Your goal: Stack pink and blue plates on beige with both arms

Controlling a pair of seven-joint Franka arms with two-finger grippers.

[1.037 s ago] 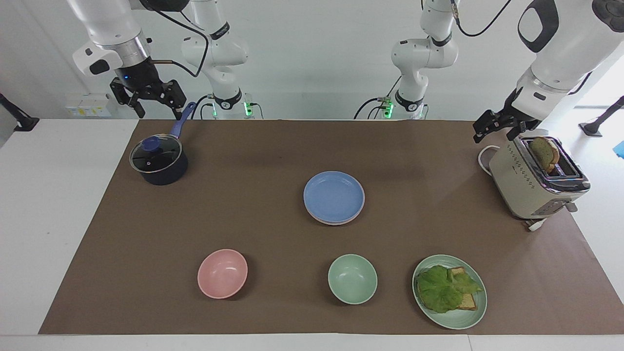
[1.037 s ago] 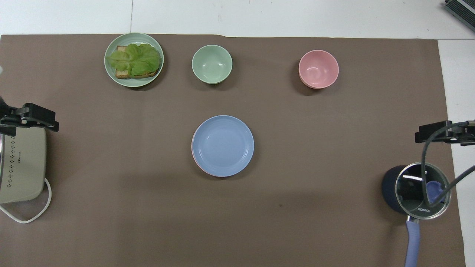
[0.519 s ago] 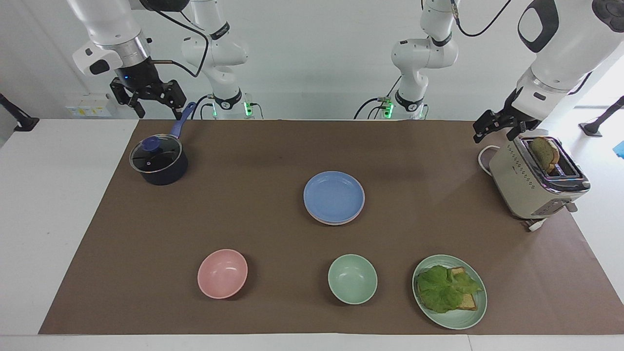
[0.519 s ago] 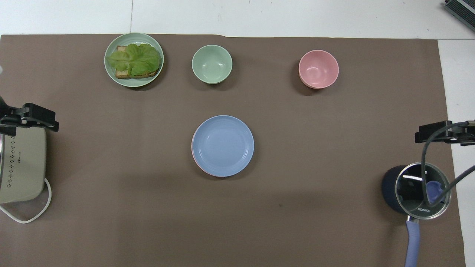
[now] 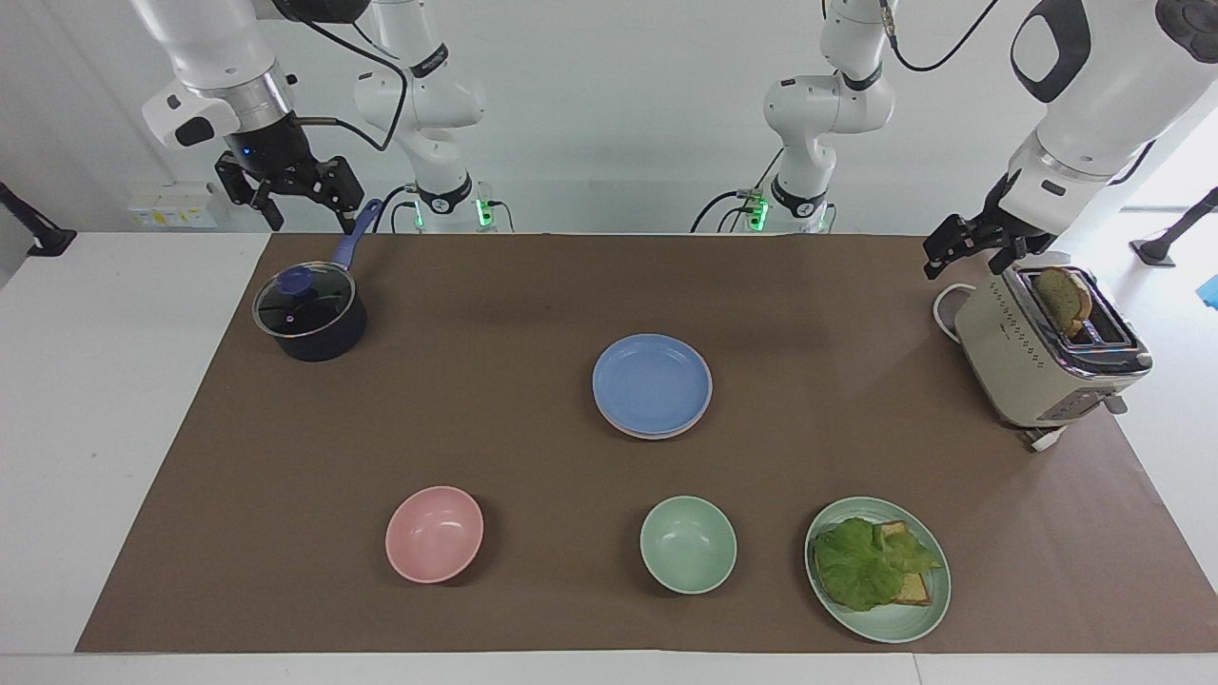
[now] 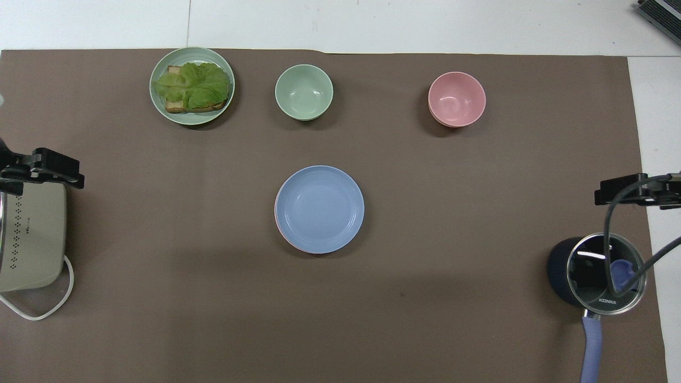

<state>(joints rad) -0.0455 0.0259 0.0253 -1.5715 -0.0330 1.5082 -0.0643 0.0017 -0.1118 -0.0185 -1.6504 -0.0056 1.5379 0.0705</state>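
From my console: blue plate point(image 5: 652, 383) tops the pink plate point(image 6: 279, 230), toast point(image 5: 1063, 299) in the toaster point(image 5: 1037, 366) beneath the left gripper's point(image 5: 971, 249) spread fingers; right gripper point(image 5: 290, 195) likewise agape above the lidded saucepan point(image 5: 310, 317).

— What is laid out at the table's edge farthest from the robots?
— A green plate point(image 5: 937, 609) bearing toast point(image 5: 906, 577) under lettuce point(image 5: 861, 563), a green bowl point(image 5: 688, 544) and a pink bowl point(image 5: 434, 534) are listed there, on a brown mat point(image 5: 476, 428).

— And at the ends?
— A beige toaster point(image 5: 1037, 366) with bread point(image 5: 1061, 298) in its slot is recorded at the left arm's end; a lidded dark saucepan point(image 5: 310, 314) at the right arm's end.
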